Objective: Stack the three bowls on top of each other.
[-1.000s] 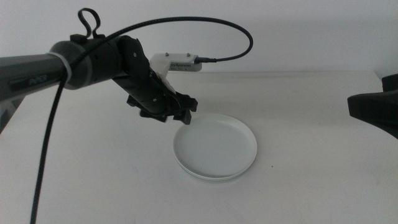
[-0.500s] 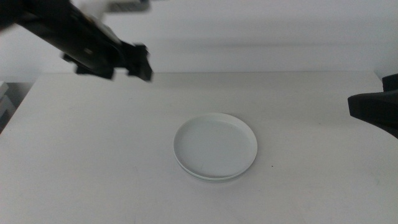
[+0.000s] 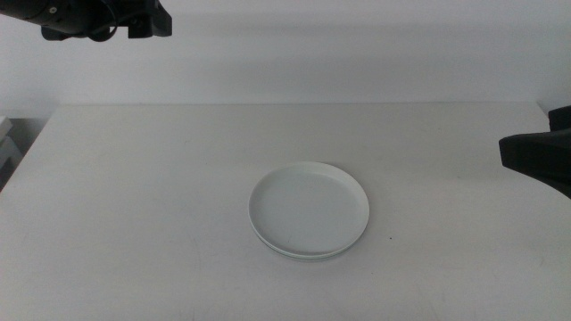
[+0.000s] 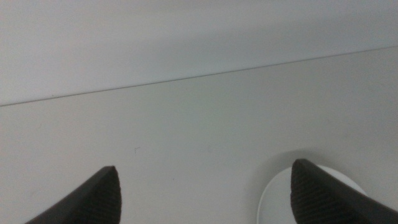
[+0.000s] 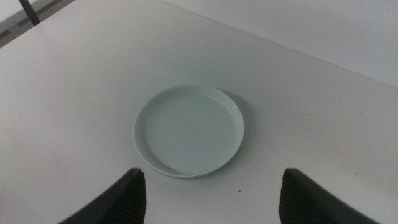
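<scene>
The three bowls sit nested in one stack at the middle of the table; the top one looks whitish, and the rims of the lower ones peek out at the near edge. The stack also shows in the right wrist view, and its edge shows in the left wrist view. My left gripper is open and empty, raised high at the far left, well away from the stack; its jaws stand wide apart in its wrist view. My right gripper waits at the right edge, open and empty.
The white table carries only the stack. A pale wall stands behind its far edge. A dark strip shows off the table's left side.
My left gripper has drawn back from the stack's far-left rim, rising up and to the far left corner of the view. The stack and the right arm have not moved.
</scene>
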Action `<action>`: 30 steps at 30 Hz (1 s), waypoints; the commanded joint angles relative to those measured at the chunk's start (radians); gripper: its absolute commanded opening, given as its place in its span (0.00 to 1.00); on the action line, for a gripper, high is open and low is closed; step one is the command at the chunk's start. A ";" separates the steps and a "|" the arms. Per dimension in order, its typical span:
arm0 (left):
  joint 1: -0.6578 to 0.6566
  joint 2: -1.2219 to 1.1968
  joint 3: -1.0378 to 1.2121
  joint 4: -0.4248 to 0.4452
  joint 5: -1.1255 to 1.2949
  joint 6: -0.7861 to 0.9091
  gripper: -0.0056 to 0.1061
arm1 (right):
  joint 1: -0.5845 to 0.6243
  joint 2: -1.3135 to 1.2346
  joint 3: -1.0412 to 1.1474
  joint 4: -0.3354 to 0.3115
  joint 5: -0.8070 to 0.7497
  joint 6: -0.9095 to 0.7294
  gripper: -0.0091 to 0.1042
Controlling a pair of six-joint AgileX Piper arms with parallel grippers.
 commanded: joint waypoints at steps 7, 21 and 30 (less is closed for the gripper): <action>-0.002 -0.043 -0.010 -0.015 -0.090 0.001 0.86 | -0.006 -0.004 -0.024 0.013 -0.056 -0.006 0.58; 0.010 -0.456 0.434 -0.007 -0.288 0.001 0.86 | -0.006 -0.004 -0.023 0.010 -0.062 -0.006 0.58; 0.119 -0.788 0.791 0.035 -0.311 0.001 0.86 | -0.006 -0.106 0.122 -0.042 -0.455 -0.006 0.58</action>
